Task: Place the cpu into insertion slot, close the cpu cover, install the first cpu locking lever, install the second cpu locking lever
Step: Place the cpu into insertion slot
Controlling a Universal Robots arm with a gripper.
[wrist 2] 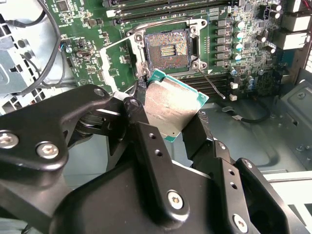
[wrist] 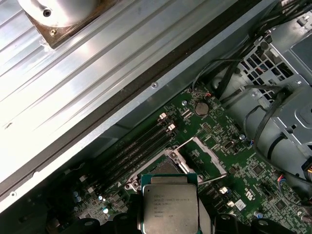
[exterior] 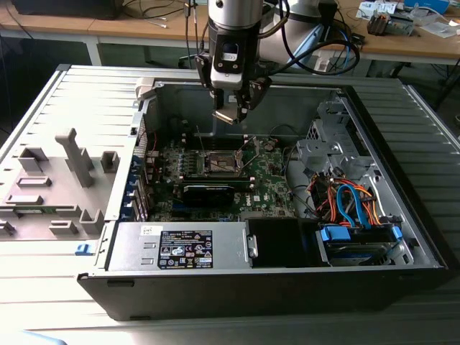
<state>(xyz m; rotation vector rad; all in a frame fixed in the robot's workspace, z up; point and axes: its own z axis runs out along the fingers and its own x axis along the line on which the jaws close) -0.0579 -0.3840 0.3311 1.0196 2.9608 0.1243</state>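
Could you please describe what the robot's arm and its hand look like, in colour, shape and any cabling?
In the exterior view the arm ends in a silvery-grey cylinder above a black block with a pale label; black cables loop beside it. The hand is matte black metal: jointed, angular link fingers dotted with small holes and silver screws.
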